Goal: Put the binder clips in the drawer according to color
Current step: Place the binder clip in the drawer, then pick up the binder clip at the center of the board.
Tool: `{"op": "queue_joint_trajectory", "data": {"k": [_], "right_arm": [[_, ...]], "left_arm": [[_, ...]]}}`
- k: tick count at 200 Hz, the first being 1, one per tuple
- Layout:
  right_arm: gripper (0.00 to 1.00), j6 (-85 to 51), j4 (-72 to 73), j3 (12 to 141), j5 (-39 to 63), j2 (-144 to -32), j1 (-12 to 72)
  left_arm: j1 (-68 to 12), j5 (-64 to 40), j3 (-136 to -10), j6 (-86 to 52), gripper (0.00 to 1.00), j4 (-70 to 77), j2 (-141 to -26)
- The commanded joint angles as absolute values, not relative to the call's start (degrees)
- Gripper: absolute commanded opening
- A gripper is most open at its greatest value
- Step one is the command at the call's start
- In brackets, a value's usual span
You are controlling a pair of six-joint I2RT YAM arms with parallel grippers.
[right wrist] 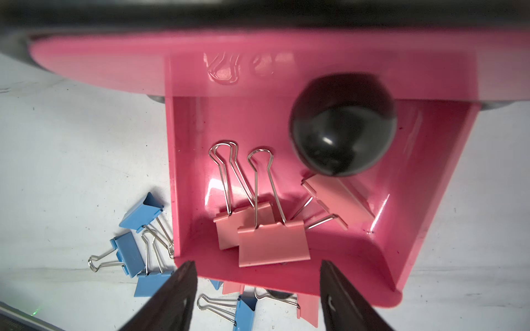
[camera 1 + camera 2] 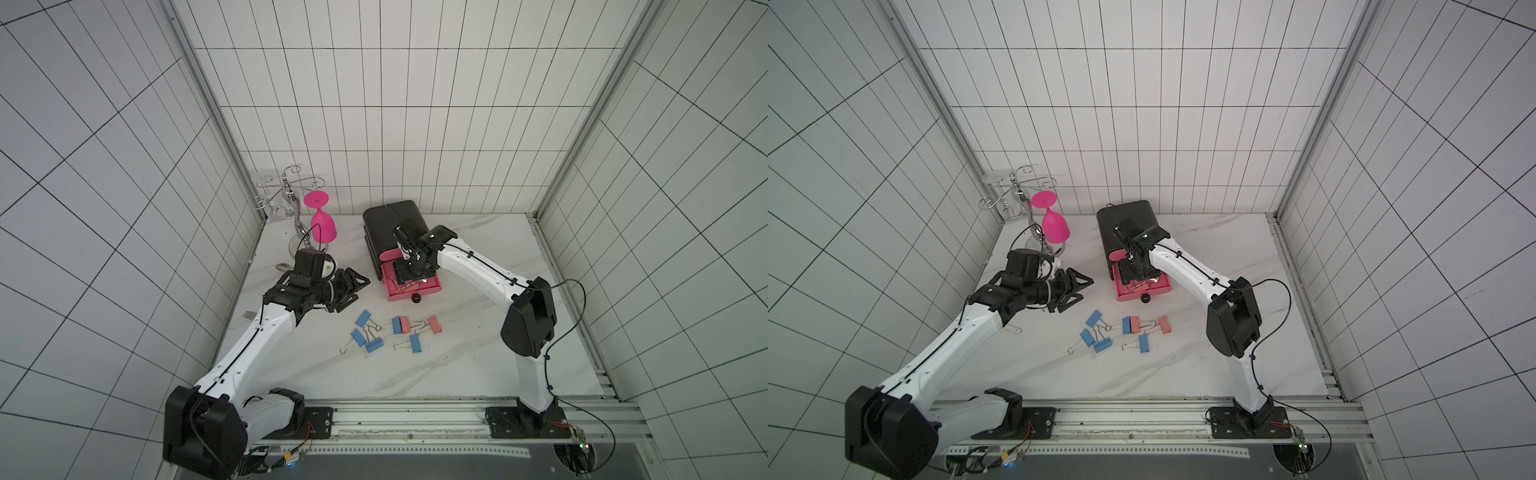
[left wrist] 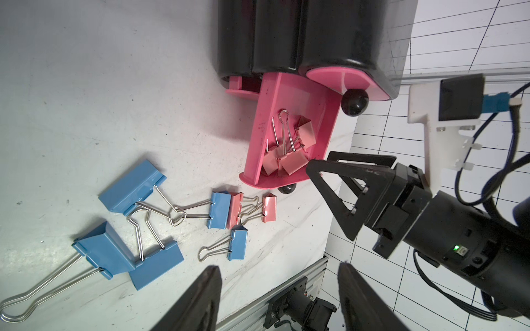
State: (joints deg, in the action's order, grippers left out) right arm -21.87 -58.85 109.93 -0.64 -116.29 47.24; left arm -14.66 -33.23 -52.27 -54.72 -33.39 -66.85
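Seven binder clips [image 2: 415, 343] loose on counter [image 2: 478, 353] near drawer [image 2: 380, 232], both top views | left wrist: left jaws spread, empty; seemingly middle tray [image 3: 263, 120] open | right wrist: three salmon clips [image 1: 272, 243] inside, right jaws released above; rise clear of knob [image 1: 342, 126].

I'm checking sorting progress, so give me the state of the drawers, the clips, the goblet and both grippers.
Open drawer: pulled out.
Stored pink clips: three, lying inside it.
Top drawer: shut.
Bottom drawer: looks slightly ajar.
Blue clips: five, loose on the table.
Loose pink clips: two, on the table.
Goblet: upside down on the rack.
Left gripper: jaws open, empty.
Right gripper: jaws open, empty, over the open drawer.
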Motion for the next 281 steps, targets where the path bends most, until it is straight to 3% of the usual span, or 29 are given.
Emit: {"op": "queue_joint_trajectory", "data": {"k": [1, 42, 126, 196, 281], "right_arm": [[0.71, -21.3, -60.6, 110.5, -1.2, -116.2, 46.7], [0.68, -22.2, -58.8, 102.5, -3.0, -108.6, 45.5], [0.52, -30.9, -46.6, 67.4, -2.8, -87.9, 43.6], [0.33, -34.8, -37.4, 59.8, 2.9, -92.9, 43.6], [0.26, -36.4, -34.8, 60.3, 2.9, -97.8, 43.6]], "left_arm": [[-14.1, -34.1, -54.1, -53.2, 0.68, -33.5, -67.0], [-13.9, -34.0, -54.8, -52.6, 0.68, -34.2, -67.1], [-13.7, -33.4, -54.0, -53.1, 0.68, -35.1, -65.2], [-13.7, -33.1, -53.1, -53.1, 0.68, -36.6, -63.2], [-13.8, -32.9, -53.1, -52.4, 0.68, -38.5, -62.3]]}}
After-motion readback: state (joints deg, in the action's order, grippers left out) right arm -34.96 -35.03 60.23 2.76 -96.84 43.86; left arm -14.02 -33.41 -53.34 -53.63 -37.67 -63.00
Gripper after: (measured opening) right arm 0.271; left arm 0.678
